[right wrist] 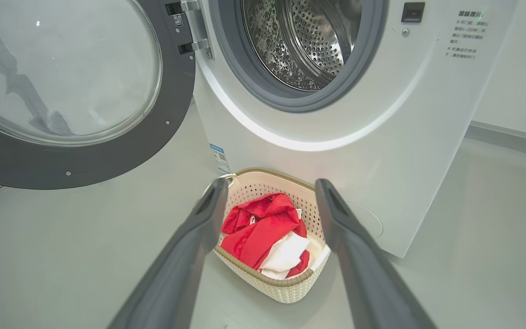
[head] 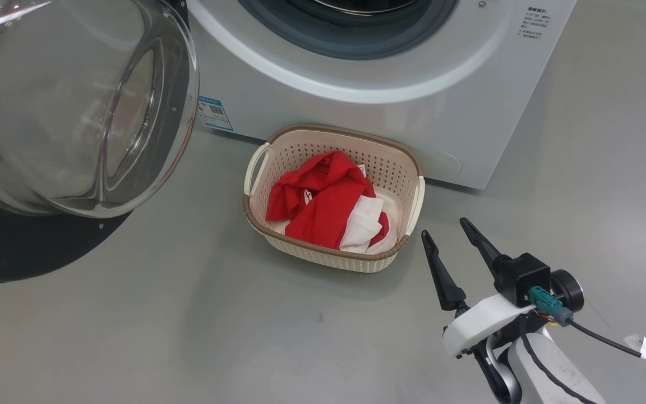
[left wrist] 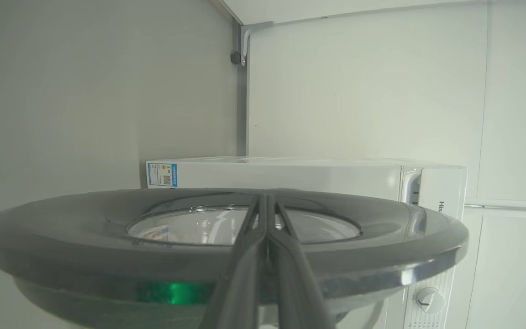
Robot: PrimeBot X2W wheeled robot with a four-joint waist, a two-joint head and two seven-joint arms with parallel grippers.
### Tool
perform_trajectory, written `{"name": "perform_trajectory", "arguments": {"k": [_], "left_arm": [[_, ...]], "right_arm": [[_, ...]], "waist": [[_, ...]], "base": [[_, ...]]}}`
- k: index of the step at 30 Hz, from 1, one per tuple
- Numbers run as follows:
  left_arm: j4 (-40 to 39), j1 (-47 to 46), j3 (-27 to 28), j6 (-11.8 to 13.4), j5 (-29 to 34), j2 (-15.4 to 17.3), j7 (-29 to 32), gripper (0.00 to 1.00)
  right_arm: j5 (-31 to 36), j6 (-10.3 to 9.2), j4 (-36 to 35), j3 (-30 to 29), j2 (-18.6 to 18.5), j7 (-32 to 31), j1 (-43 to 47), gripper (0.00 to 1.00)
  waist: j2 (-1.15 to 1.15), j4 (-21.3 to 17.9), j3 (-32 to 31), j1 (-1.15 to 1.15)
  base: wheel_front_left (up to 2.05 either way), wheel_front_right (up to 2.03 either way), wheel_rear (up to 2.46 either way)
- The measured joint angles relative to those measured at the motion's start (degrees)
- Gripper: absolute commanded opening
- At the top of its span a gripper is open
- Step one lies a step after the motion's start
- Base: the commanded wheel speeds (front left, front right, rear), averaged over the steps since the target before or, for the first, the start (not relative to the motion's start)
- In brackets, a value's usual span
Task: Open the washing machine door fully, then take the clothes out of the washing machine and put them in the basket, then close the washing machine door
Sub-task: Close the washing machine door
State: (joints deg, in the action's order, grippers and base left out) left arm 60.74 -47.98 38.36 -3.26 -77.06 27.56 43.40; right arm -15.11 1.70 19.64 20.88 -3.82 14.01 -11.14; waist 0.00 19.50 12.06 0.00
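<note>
The washing machine door (head: 70, 129) stands swung wide open at the left of the washing machine (head: 356, 106), its clear glass bowl bulging toward the head camera and its black rim low over the grey floor (head: 188, 325). It looks rigid and fairly heavy, turning on the hinge (right wrist: 194, 32) at the edge next to the drum opening. The glossy rim is likely slippery and the glass is best left alone, so a flat push on the outer rim, at the side far from the hinge, seems better than any pinch.

The left gripper (left wrist: 266, 198) is pressed shut, its 2 fingers laid together across the door's outer face with the tips over the glass; whether they touch it I cannot tell. The right gripper (head: 443, 227) hangs spread wide and empty, just beside the basket (head: 331, 130).

The clothes (head: 323, 202) lie heaped inside that basket, which sits on the floor close against the machine's front.

The right wrist view looks into the steel drum (right wrist: 308, 41), where no red cloth is visible; the head view cuts the opening off. The left wrist view gives the door's outer side and a control knob (left wrist: 429, 299).
</note>
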Motion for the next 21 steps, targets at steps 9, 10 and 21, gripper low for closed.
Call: {"name": "perform_trajectory", "arguments": {"k": [9, 10, 21], "left_arm": [[-0.5, 2.6, -2.5, -2.1, 0.0, -3.5, 7.1, 0.00], [-0.8, 2.9, -2.7, -2.2, 0.0, -3.8, 7.9, 0.00], [-4.1, 5.5, -3.7, -3.4, -1.9, -7.4, 14.8, 0.00]], "right_arm": [[-0.5, -0.01, 0.0, -0.2, 0.0, 0.0, 0.6, 1.00], [-0.5, -0.02, 0.0, -0.2, 0.1, 0.0, 0.7, 1.00], [-0.6, -0.07, 0.0, -0.4, 0.1, 0.0, 0.9, 1.00]], "waist": [[0.00, 0.3, -0.5, 0.00], [0.00, 0.3, -0.5, 0.00], [0.00, 0.6, -1.0, 0.00]], "base": [[0.00, 0.00, 0.00], [0.00, 0.00, 0.00], [0.00, 0.00, 0.00]]}}
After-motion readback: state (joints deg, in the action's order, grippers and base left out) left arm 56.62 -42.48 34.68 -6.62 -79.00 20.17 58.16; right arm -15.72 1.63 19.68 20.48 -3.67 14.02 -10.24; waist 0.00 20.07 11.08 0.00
